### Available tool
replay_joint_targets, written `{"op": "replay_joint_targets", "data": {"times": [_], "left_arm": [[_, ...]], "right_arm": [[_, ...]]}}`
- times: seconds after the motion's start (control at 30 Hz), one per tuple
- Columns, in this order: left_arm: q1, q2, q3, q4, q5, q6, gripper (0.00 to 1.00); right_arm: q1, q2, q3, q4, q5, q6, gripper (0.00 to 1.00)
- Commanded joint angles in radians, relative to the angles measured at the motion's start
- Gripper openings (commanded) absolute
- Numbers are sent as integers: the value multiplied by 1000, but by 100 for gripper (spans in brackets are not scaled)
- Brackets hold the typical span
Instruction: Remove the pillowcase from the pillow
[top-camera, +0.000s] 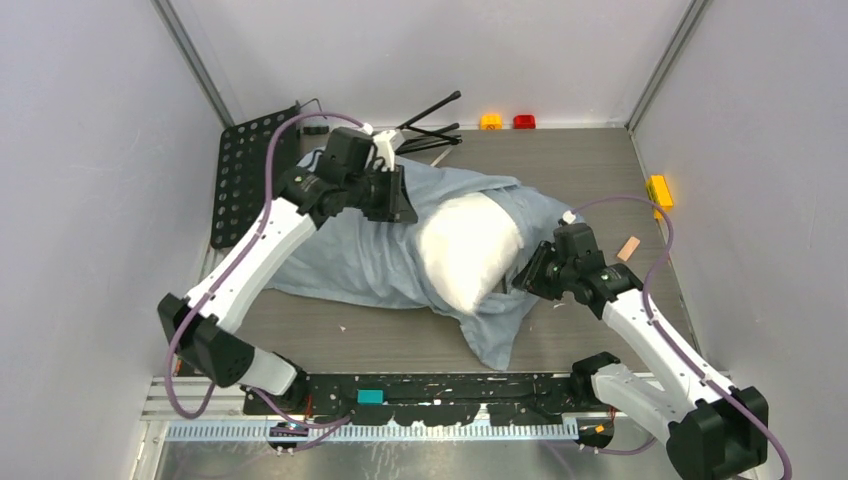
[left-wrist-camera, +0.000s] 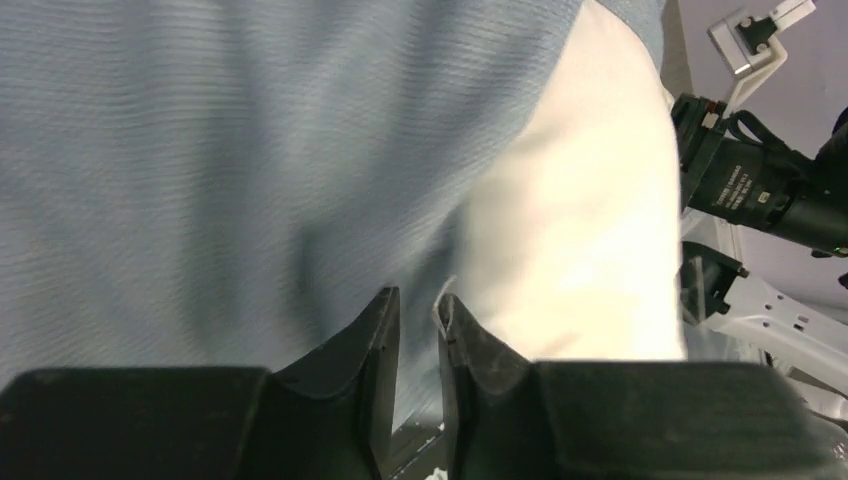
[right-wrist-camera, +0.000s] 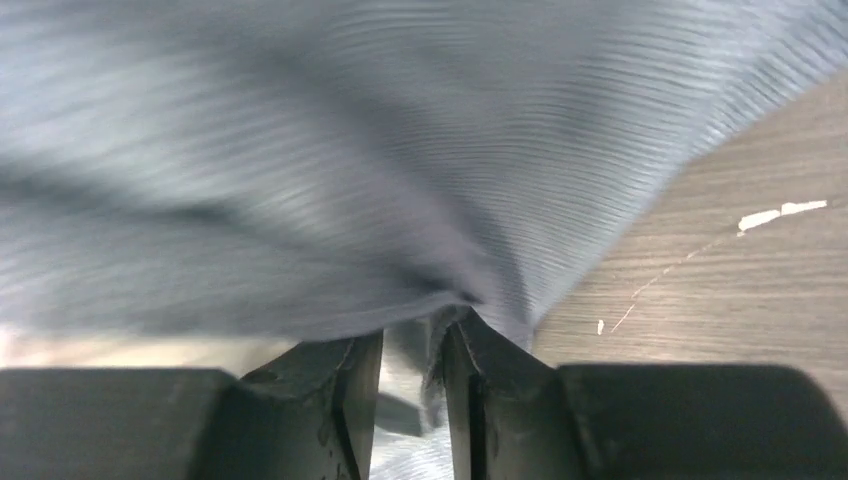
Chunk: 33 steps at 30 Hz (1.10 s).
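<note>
- Qty 1, table (top-camera: 380, 335): grey wood-grain top, carries all items below.
- Qty 1, pillowcase (top-camera: 340, 260): blue-grey side up, rumpled. Spread from L of ctr to R of ctr of the table. One corner trails toward the near edge.
- Qty 1, pillow (top-camera: 465, 250): white, plump, mid-table, slightly R of ctr. Partly bare, w/ cloth against its L, far and R sides.
- Qty 2, arms, one pincer each.
- The left gripper (top-camera: 395, 200) is held up over the pillowcase, far-L of the pillow. Wrist view: jaws a narrow slit apart, cloth right at the tips. Whether clamped on it: cannot tell.
- The right gripper (top-camera: 522, 275) is low at the pillow's R side. Wrist view: jaws narrowly apart, a fold of pillowcase drawn to the tips, view blurred. Grip: cannot tell.
- Qty 1, perforated black plate (top-camera: 240, 180): L edge, toward the far-L corner.
- Qty 1, black folding stand (top-camera: 430, 125): far edge, beyond the left gripper.
- Qty 4, small pieces. The orange block (top-camera: 490, 121) and red block (top-camera: 524, 121) sit side by side at the far edge. The yellow block (top-camera: 659, 190) is at the R edge. The tan piece (top-camera: 628, 248) is near the R edge.
</note>
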Motion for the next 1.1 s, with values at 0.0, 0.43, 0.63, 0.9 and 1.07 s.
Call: {"op": "replay_joint_targets", "data": {"times": [0.0, 0.43, 0.63, 0.9, 1.07], "left_arm": [[34, -141, 40, -95, -48, 97, 27], [-326, -123, 196, -167, -187, 84, 99], [-427, -6, 274, -251, -370, 159, 100], [-570, 138, 405, -279, -539, 230, 100], [-623, 250, 527, -302, -561, 283, 100]], "right_arm": [[-3, -22, 71, 42, -77, -150, 37], [-3, -120, 150, -43, 102, -180, 86], [-3, -206, 173, -141, 298, -150, 89], [-3, -373, 169, -159, 425, -123, 91], [-3, -464, 164, -131, 398, -172, 95]]}}
